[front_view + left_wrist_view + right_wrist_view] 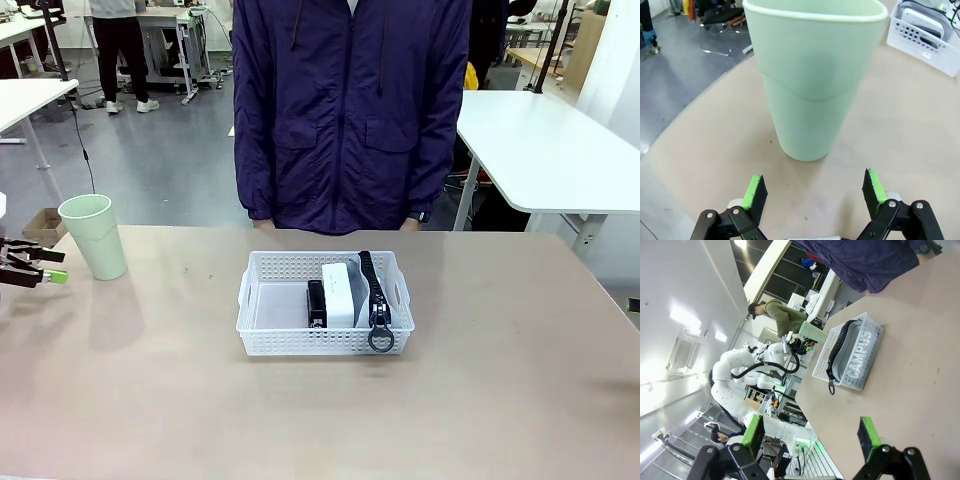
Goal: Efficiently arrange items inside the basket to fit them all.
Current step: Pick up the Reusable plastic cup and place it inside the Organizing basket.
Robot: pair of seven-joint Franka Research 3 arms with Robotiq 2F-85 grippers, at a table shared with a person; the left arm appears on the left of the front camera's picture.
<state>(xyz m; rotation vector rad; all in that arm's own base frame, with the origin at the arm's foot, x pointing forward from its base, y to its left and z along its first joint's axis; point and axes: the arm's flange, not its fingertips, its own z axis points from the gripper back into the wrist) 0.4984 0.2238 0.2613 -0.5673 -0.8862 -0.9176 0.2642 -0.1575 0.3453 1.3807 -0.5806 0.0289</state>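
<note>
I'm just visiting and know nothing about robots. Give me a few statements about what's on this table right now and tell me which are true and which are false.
1. The pale green cup stands upright on the table, outside the basket. True.
2. The left gripper is clamped on the cup. False: its jaws are open, short of the cup.
3. The white box stands in the basket between the black stapler and the grey pouch. True.
4. The basket's left part is packed full. False: it is bare.
5. The right gripper holds the pouch. False: it is open, far from the basket.
</note>
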